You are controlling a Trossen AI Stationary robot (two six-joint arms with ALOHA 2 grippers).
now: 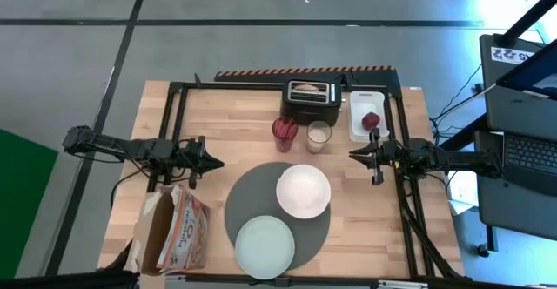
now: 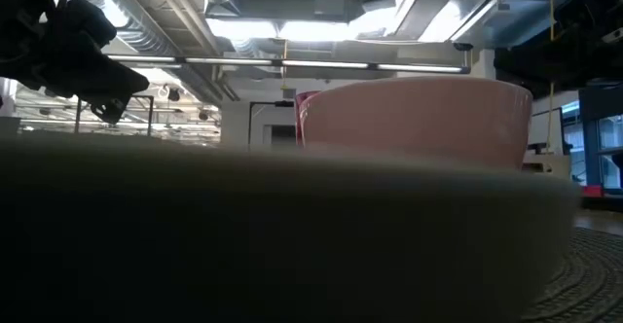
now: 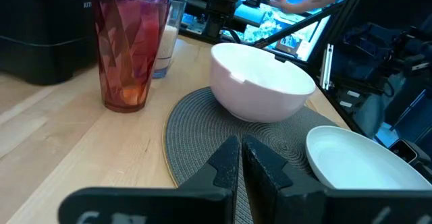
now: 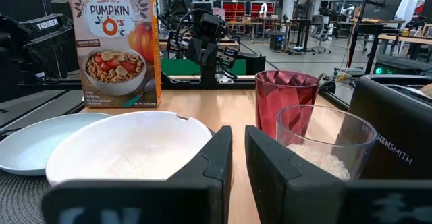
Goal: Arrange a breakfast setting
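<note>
**Breakfast setting: partly laid, both arms idle**

Left gripper (image 1: 214,163): hovering just left of the placemat (image 1: 248,193), fingers (image 3: 226,163) pressed nearly together, holding nothing. Right gripper (image 1: 352,155): hovering near the placemat's right side, in front of the tray (image 1: 359,124), jaws narrow with a thin gap showing between them, empty.

Progress, as judged: the bowl (image 1: 303,191) is sitting on the placemat's upper right part, and the plate (image 1: 265,246) is lying on its lower edge, slightly overhanging toward the table's near side. No spoon is showing in any view, so that piece appears to be still missing; whether bowl and plate are meant to be stacked cannot be told.

Views compared: the high view is giving the whole layout, including the toaster (image 1: 313,100), red cup (image 1: 284,132), clear glass (image 1: 318,136) and cereal box (image 1: 178,230). The right wrist view is reading the box's printed front (image 4: 115,43) and showing pale contents in the glass (image 4: 324,140). The low view is blocked across about its lower half by a nearby rim.
</note>
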